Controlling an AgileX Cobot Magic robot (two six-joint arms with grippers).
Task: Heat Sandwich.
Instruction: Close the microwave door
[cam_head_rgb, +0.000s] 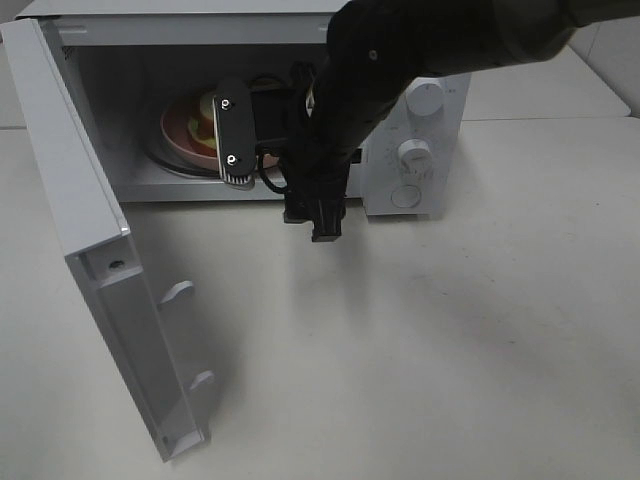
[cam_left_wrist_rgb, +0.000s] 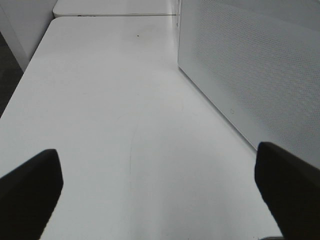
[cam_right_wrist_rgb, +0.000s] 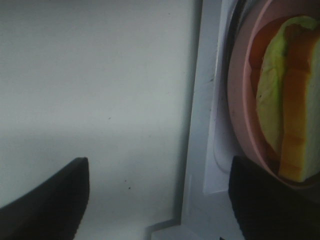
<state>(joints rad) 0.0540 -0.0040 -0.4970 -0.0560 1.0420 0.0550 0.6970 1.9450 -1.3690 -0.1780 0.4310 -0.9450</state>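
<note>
Exterior high shows one sandwich (cam_head_rgb: 207, 104), one plate (cam_head_rgb: 188, 146), one microwave (cam_head_rgb: 440, 160).

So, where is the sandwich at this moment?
In the exterior high view, the sandwich lies on the pink plate inside the open microwave, in the left part of its cavity, partly hidden by the right arm.
</note>
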